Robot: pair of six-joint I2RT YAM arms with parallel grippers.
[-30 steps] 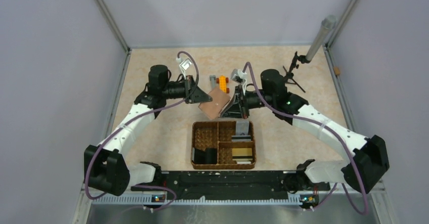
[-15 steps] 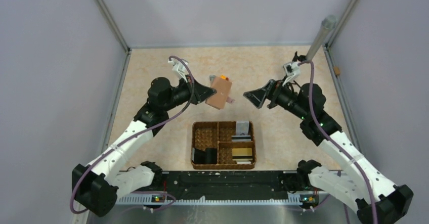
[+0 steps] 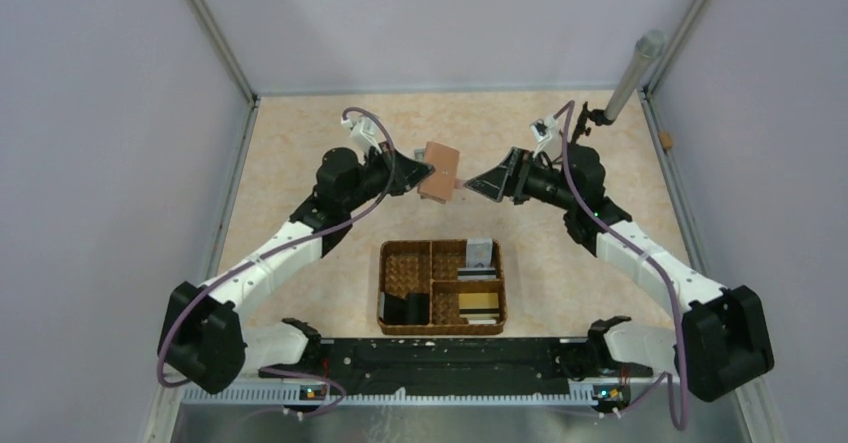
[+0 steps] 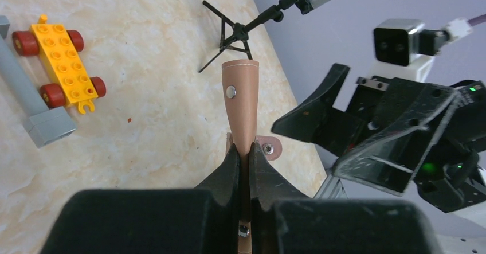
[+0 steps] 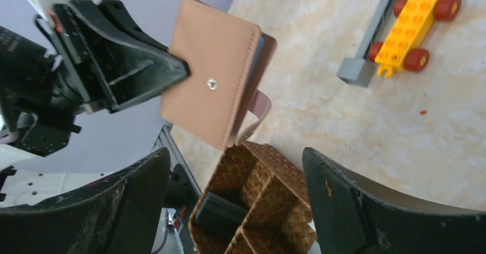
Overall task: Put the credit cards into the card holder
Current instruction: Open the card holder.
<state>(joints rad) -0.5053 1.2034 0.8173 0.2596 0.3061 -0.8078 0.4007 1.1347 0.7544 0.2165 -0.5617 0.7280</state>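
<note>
My tabletop (image 3: 300, 143) is a beige, marble-looking surface, lit pretty evenly with only soft shadows. It's boxed in by plain pale lilac-grey panels: a left wall (image 3: 100, 163), a back wall (image 3: 450, 23) and a right wall (image 3: 770, 143). Thin metal frame bars (image 3: 213, 33) run up the back corners. Over in the far right corner there's a grey pole (image 3: 632, 75), clamped on a small black stand (image 4: 238, 31). A brushed metal strip (image 3: 450, 423) runs along the near edge.
</note>
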